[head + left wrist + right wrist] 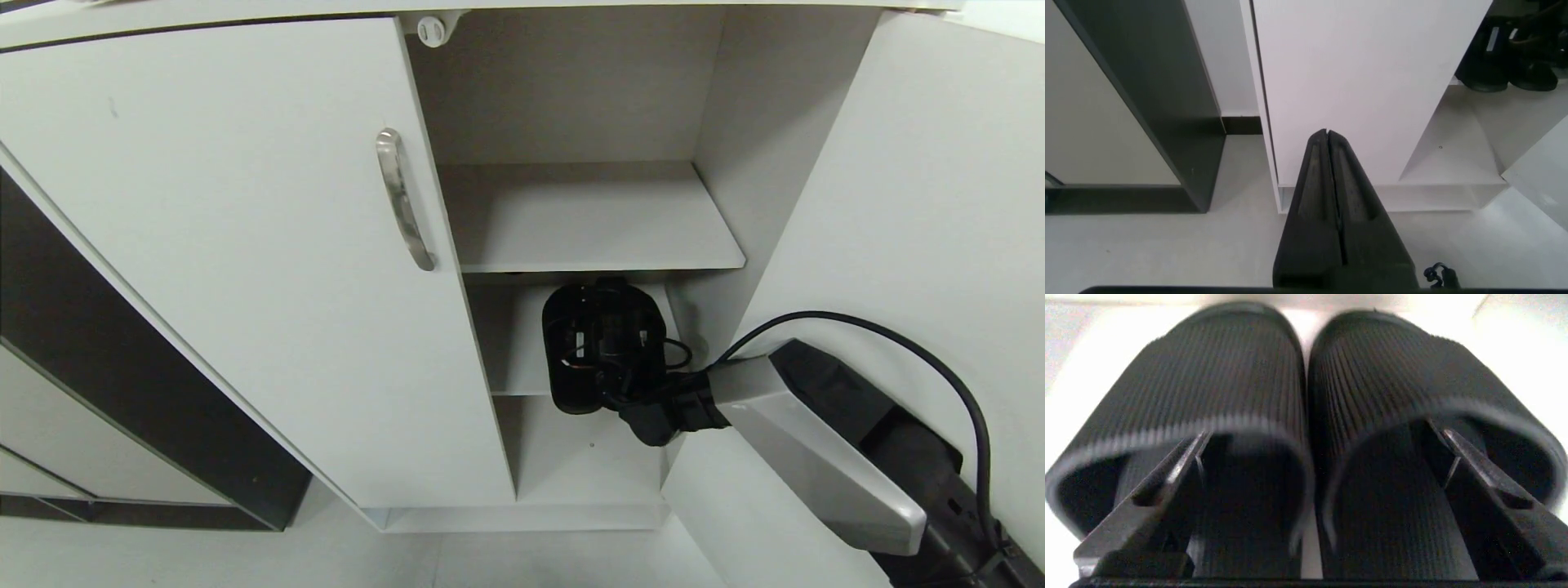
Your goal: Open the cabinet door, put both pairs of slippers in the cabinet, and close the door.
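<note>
Black ribbed slippers, one pair, side by side and touching. They are on the middle shelf of the cabinet, in the bay behind its open door. The cabinet's other door is shut.

Right gripper: inside that bay, fingers spread wide, one in the mouth of each slipper. Neither finger looks pressed against an inner wall, so I judge there is no real grip. The pair seems to rest on the shelf.

Left gripper: fingers pressed together with nothing between them, low in front of the cabinet's shut door.

Risks from here:
- Both of my right fingers sit under the uppers. If I lift at all while backing out, a tip could hook an upper and drag a slipper off the front of the shelf.
- I can't tell how deep in the cabinet the pair sits. If the heels overhang the shelf edge, the door will likely jam on them at closing.
- My arm's cable loops close to the open door. A quick retreat could snag the door's edge and swing it onto my arm.
- A second pair crowded onto this shelf could shove this one askew.
</note>
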Robot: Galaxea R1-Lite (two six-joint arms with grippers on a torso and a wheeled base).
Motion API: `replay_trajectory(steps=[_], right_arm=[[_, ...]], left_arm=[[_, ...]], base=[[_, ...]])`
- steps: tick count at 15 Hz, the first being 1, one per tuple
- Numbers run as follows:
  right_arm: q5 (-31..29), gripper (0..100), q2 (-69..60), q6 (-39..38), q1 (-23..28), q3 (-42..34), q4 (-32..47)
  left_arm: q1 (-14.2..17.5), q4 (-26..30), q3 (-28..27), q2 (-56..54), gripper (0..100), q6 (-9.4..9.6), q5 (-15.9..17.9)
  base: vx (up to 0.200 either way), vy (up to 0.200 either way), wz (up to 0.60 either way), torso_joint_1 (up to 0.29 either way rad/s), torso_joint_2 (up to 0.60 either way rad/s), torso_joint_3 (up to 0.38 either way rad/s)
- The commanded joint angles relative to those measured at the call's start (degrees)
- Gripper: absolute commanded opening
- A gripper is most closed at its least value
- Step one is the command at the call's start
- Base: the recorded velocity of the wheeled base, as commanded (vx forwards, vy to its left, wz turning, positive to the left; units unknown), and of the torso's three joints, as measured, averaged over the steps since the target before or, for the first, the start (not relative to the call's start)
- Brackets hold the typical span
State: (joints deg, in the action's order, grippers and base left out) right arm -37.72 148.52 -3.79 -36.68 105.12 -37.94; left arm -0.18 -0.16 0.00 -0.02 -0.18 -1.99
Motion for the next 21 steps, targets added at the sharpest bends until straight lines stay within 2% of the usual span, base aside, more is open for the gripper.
replay_trajectory(steps=[1, 6, 10, 13, 20, 21], right_arm=[[-0.3, 100, -7.0, 0.1, -1.4, -10.7, -5.4], [-0.3, 100, -19.2, 0.3, -6.3, -38.1, -19.5], [-0.4, 100, -23.4, 0.3, -9.0, -52.0, -29.3], [-0.4, 100, -23.4, 0.3, -9.5, -53.6, -30.2], [-0.4, 100, -24.1, 0.2, -9.8, -53.8, -30.3], [-0.4, 100, -24.1, 0.2, -9.7, -53.8, -30.3]], left_arm=[[0.0, 0.0, 0.0, 0.0, 0, 0.01, 0.0], [0.0, 0.0, 0.0, 0.0, 0, 0.09, 0.1], [0.0, 0.0, 0.0, 0.1, 0, 0.01, 0.1], [0.0, 0.0, 0.0, 0.0, 0, 0.01, 0.1], [0.0, 0.0, 0.0, 0.0, 0, -0.08, 0.1], [0.0, 0.0, 0.0, 0.0, 0, 0.01, 0.1]], base=[[0.0, 0.0, 0.0, 0.0, 0.0, 0.0], [0.0, 0.0, 0.0, 0.0, 0.0, 0.0], [0.0, 0.0, 0.0, 0.0, 0.0, 0.0], [0.0, 0.0, 0.0, 0.0, 0.0, 0.0], [-0.2, 0.0, 0.0, 0.002, 0.0, 0.004], [0.0, 0.0, 0.0, 0.0, 0.0, 0.0]])
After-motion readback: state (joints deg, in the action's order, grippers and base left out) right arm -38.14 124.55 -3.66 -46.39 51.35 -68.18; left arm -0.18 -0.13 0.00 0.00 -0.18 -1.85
